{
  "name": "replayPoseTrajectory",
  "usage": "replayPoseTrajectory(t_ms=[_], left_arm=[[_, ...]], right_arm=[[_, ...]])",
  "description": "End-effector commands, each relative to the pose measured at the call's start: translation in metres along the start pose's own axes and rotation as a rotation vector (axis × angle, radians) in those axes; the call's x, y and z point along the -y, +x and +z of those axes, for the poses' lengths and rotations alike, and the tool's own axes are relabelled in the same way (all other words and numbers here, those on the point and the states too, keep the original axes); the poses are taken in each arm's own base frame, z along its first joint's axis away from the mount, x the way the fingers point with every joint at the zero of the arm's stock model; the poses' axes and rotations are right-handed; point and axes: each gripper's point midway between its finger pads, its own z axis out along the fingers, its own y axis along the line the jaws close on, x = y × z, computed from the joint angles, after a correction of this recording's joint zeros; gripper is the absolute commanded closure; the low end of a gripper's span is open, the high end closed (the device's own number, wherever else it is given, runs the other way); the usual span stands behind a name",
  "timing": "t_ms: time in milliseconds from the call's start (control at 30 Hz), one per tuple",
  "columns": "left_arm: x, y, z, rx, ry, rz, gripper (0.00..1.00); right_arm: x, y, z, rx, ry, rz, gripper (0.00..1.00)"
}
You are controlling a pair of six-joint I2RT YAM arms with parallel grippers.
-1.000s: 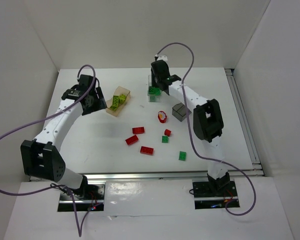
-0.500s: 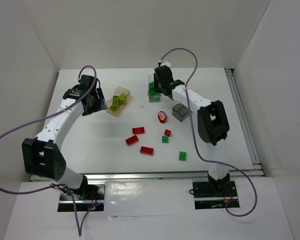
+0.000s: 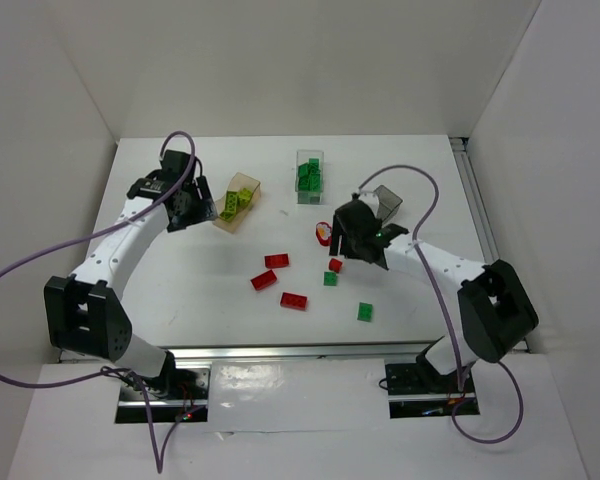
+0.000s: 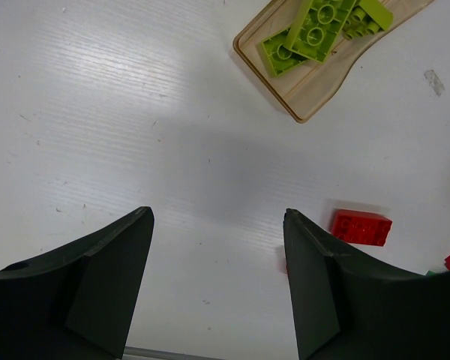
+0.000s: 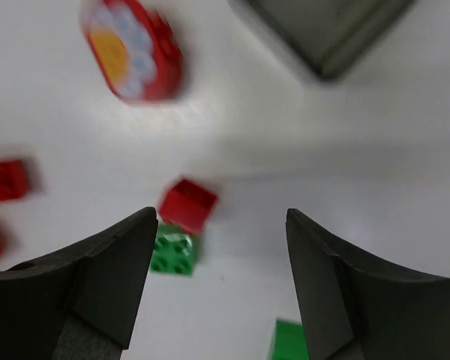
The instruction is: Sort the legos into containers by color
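- At mid-table, the right gripper (image 5: pixel 221 214) hangs with jaws apart, empty, over a red plastic studded brick (image 5: pixel 187 206) just beside a green brick (image 5: pixel 172 253).
- The left gripper (image 4: pixel 217 216) gapes too (nothing inside), near the orange-tan see-through box (image 4: pixel 315 105) holding yellow-green bricks (image 4: pixel 319 26).

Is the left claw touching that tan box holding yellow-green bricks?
Apart. The left wrist view shows bare table between the left gripper and the orange-tan container.
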Motion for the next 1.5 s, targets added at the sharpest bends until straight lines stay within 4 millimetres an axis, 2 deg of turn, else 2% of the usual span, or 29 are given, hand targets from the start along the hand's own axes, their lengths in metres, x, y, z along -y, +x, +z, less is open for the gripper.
replayPoseTrajectory(t_ms=[0, 33, 133, 300, 367, 533, 667, 800, 867, 933, 967, 1000, 1067, 1100, 1133, 1200, 1233, 1267, 1333, 1400, 1433, 1467], left_arm=[[0.009, -0.003, -0.011, 0.031, 0.045, 0.031, 0.2], [0.009, -0.003, -0.011, 0.031, 0.045, 0.031, 0.2], [0.013, -0.002, -0.012, 0.029, 0.051, 0.029, 0.2], [0.017, 0.005, -0.011, 0.019, 0.058, 0.047, 0.2], [0.02, 0.008, -0.009, 0.01, 0.058, 0.056, 0.2], [0.023, 0.009, -0.01, 0.008, 0.064, 0.055, 0.2], [0.024, 0.007, -0.01, 0.016, 0.068, 0.053, 0.2], [0.027, 0.009, -0.01, 0.015, 0.073, 0.06, 0.2], [0.027, 0.009, -0.01, 0.015, 0.073, 0.06, 0.2], [0.03, 0.008, -0.01, 0.017, 0.087, 0.059, 0.2], [0.03, 0.008, -0.01, 0.017, 0.087, 0.059, 0.2], [0.028, 0.012, -0.008, 0.008, 0.082, 0.061, 0.2], [0.034, 0.014, -0.006, -0.007, 0.108, 0.061, 0.19], [0.037, 0.02, -0.005, -0.024, 0.119, 0.071, 0.19], [0.041, 0.025, -0.003, -0.04, 0.127, 0.082, 0.19], [0.048, 0.037, 0.0, -0.069, 0.137, 0.108, 0.18], [0.048, 0.038, 0.003, -0.078, 0.132, 0.11, 0.17], [0.05, 0.044, 0.004, -0.087, 0.134, 0.123, 0.14], [0.052, 0.051, 0.006, -0.117, 0.149, 0.135, 0.0], [0.055, 0.054, 0.005, -0.123, 0.161, 0.143, 0.0], [0.055, 0.054, 0.005, -0.122, 0.162, 0.152, 0.0], [0.055, 0.054, 0.005, -0.122, 0.162, 0.152, 0.0]], right_arm=[[0.017, 0.062, -0.018, -0.154, 0.068, 0.098, 0.23], [0.013, 0.072, -0.025, -0.169, 0.059, 0.098, 0.23], [0.025, 0.103, -0.035, -0.204, 0.122, 0.127, 0.19], [0.04, 0.126, -0.048, -0.235, 0.193, 0.158, 0.18], [0.041, 0.125, -0.052, -0.218, 0.189, 0.175, 0.18], [0.055, 0.147, -0.066, -0.274, 0.22, 0.181, 0.2], [0.062, 0.168, -0.066, -0.313, 0.205, 0.207, 0.22], [0.055, 0.172, -0.061, -0.321, 0.172, 0.221, 0.33], [0.053, 0.173, -0.06, -0.329, 0.174, 0.201, 0.46], [0.049, 0.164, -0.059, -0.308, 0.178, 0.201, 0.57], [0.052, 0.158, -0.06, -0.287, 0.195, 0.183, 0.67], [0.045, 0.143, -0.061, -0.256, 0.184, 0.192, 0.7], [0.046, 0.122, -0.062, -0.188, 0.2, 0.14, 0.7], [0.033, 0.098, -0.065, -0.131, 0.172, 0.148, 0.7], [0.03, 0.085, -0.064, -0.1, 0.177, 0.125, 0.7], [0.012, 0.038, -0.06, 0.015, 0.158, 0.037, 0.7], [0.004, 0.022, -0.055, 0.047, 0.152, 0.064, 0.7], [0.0, 0.008, -0.05, 0.061, 0.151, 0.018, 0.7], [-0.015, -0.034, -0.03, 0.115, 0.144, -0.014, 0.7], [-0.036, -0.066, -0.015, 0.163, 0.089, -0.013, 0.7], [-0.051, -0.095, -0.014, 0.214, 0.051, -0.001, 0.7], [-0.051, -0.1, 0.008, 0.203, 0.069, -0.016, 0.7]])
